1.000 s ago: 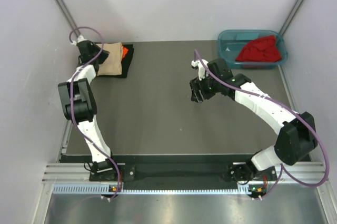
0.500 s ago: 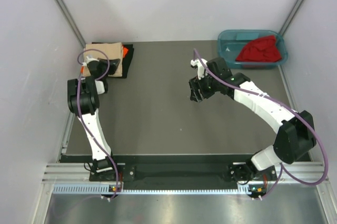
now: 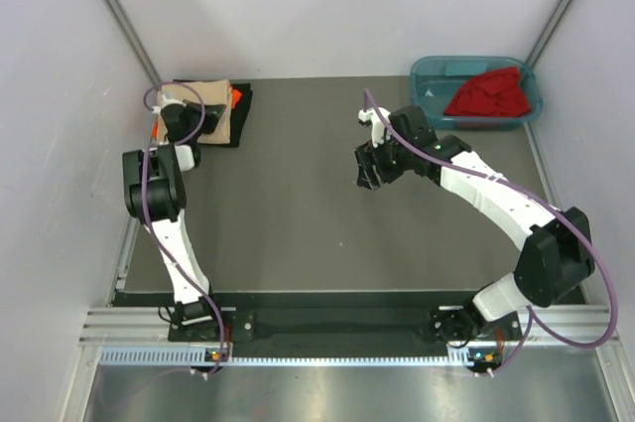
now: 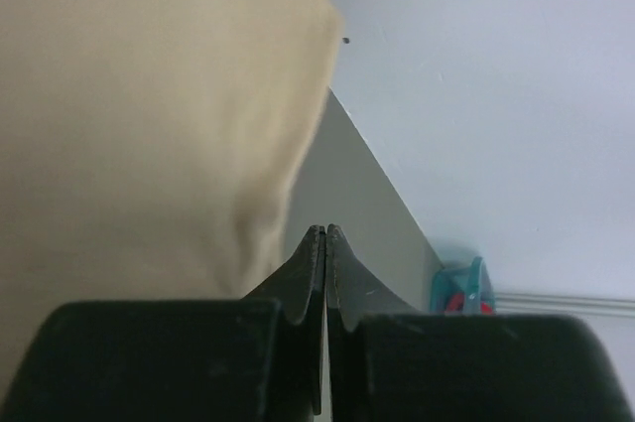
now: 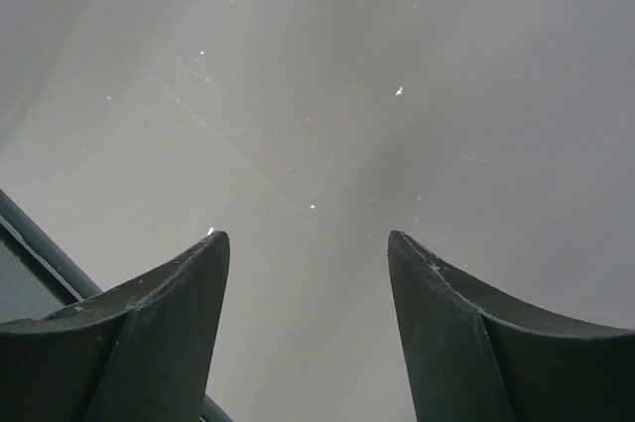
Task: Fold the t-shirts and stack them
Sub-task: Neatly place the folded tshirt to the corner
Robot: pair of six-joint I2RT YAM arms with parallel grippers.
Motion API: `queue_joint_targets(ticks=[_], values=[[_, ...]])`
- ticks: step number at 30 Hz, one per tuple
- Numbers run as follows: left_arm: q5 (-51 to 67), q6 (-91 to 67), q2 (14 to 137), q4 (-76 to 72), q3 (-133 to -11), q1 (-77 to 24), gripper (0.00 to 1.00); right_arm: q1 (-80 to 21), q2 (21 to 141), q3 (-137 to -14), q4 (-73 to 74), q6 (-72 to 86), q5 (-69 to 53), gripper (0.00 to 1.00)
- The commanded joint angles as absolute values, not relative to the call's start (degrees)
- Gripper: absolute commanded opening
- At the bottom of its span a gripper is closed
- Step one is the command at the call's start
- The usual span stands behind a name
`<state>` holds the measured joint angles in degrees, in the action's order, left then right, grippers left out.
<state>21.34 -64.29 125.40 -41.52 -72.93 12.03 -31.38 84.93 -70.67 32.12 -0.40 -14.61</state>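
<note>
A beige-tan t-shirt (image 3: 210,107) lies folded on top of a stack at the back left, with the bright orange t-shirt (image 3: 235,96) and the black t-shirt (image 3: 242,114) showing at its right edge. My left gripper (image 3: 187,116) is shut and empty over the top of the stack; in the left wrist view its shut tips (image 4: 325,231) are beside the beige cloth (image 4: 149,104). The dark red t-shirt (image 3: 488,94) lies crumpled in the teal tub (image 3: 431,72). My right gripper (image 3: 369,172) is open and empty above the bare table (image 5: 317,94) mid-table, its tips (image 5: 308,239) wide apart.
The teal tub stands at the back right corner and shows small in the left wrist view (image 4: 466,278). White walls close in the table at the left, back and right. The dark table (image 3: 298,213) stretches between the arms.
My left gripper has moved a little to the right and lower over the top of the stack, and the beige shirt now lies flatter. The right arm has barely moved.
</note>
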Motion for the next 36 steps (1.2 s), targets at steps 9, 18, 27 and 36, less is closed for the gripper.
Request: queue_joint_targets(ticks=[9, 18, 27, 36], values=[[13.72, -36.49, 105.39, -8.20, -82.18, -7.10, 0.01, -30.59, 72.89, -63.82, 27.78, 4.74, -11.34, 0.67], [4.49, -30.14, 88.88, 6.50, -69.90, -25.04, 0.08, -28.66, 55.75, -40.37, 10.06, 20.37, -4.93, 0.72], [10.35, -37.35, 75.96, 0.81, -50.57, -31.46, 0.19, -24.17, 42.38, -17.42, -7.01, 37.70, -4.93, 0.99], [19.33, -41.65, 62.44, -4.38, -34.30, -31.38, 0.26, -24.17, 27.88, -3.96, -2.91, 48.05, -0.35, 1.00]])
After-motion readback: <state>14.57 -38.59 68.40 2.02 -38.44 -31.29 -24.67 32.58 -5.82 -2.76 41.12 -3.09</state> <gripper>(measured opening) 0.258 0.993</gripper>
